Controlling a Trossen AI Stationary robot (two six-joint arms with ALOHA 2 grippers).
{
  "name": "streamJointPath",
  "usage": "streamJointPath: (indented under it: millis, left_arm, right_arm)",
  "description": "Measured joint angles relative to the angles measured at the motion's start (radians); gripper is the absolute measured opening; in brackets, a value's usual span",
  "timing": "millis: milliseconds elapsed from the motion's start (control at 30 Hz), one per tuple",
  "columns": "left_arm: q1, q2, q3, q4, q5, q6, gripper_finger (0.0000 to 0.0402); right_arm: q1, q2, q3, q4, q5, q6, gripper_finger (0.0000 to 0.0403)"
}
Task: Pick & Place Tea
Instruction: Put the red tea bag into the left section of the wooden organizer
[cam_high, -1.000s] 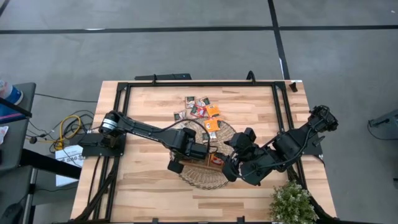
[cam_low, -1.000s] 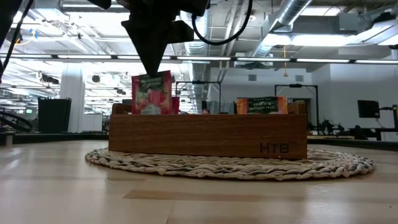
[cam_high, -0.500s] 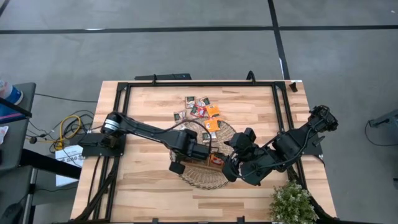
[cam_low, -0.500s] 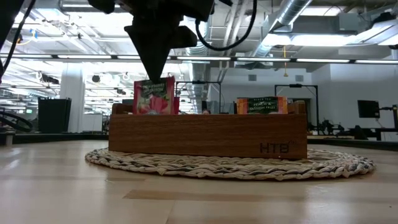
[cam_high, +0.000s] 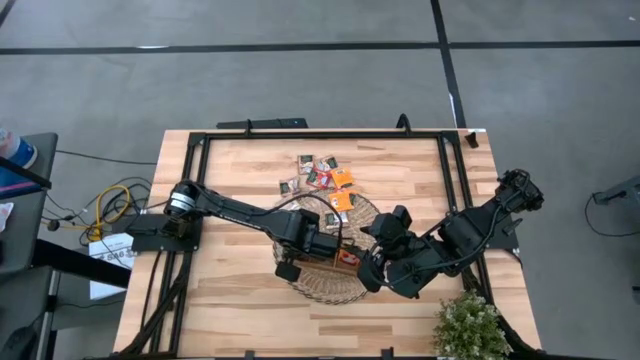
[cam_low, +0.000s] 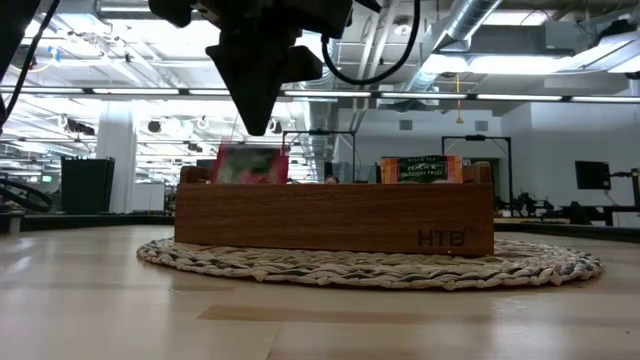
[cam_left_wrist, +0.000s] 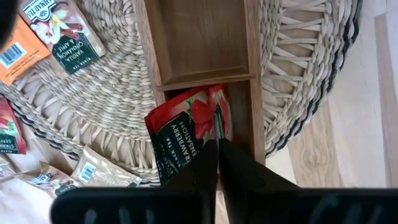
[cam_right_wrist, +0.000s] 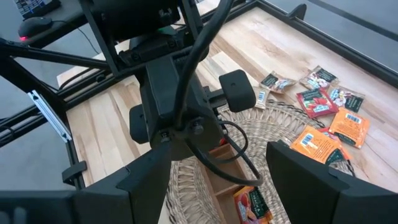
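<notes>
My left gripper (cam_left_wrist: 217, 149) points straight down, shut, over one end compartment of the wooden tray (cam_low: 330, 215). A red strawberry tea sachet (cam_left_wrist: 186, 134) stands on edge in that compartment. In the low view the sachet (cam_low: 250, 165) is blurred, with a small gap below the fingertips (cam_low: 258, 122). Another sachet (cam_low: 420, 168) stands at the tray's other end. Several more tea sachets (cam_high: 320, 175) lie flat on the table beyond the wicker mat (cam_high: 330, 288). My right gripper (cam_right_wrist: 227, 186) waits open, raised, at the mat's right side.
The tray rests on the round wicker mat (cam_low: 370, 265); its middle compartment (cam_left_wrist: 199, 37) shows bare wood. A vanilla sachet (cam_left_wrist: 62, 28) lies on the mat. A potted plant (cam_high: 468, 325) stands at the near right corner. A black frame (cam_high: 320, 133) edges the table.
The red sachet hung from my left gripper's fingertips above the tray. It has come away from them and dropped lower into the end compartment, with only its top edge now showing above the tray wall in the low view.
</notes>
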Motion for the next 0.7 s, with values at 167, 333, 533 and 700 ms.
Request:
streamJointPath:
  millis: [167,333,533,700]
  left_arm:
    - [0.000,0.000,0.000,-0.009,-0.032,-0.003,0.0056]
    - [0.003,-0.014,0.000,-0.078,-0.231,0.051,0.0108]
    - [0.098,-0.116,-0.001,-0.071,-0.311,0.093,0.0153]
    - [0.263,-0.186,-0.001,0.035,-0.238,0.034,0.0167]
  right_arm:
    - [0.000,0.000,0.000,0.000,-0.002,0.000,0.0255]
    - [0.000,0.000,0.000,-0.001,-0.003,0.000,0.0255]
    - [0.001,0.000,0.000,-0.003,-0.009,0.000,0.0255]
    - [0.008,0.000,0.000,-0.003,-0.009,0.000,0.0255]
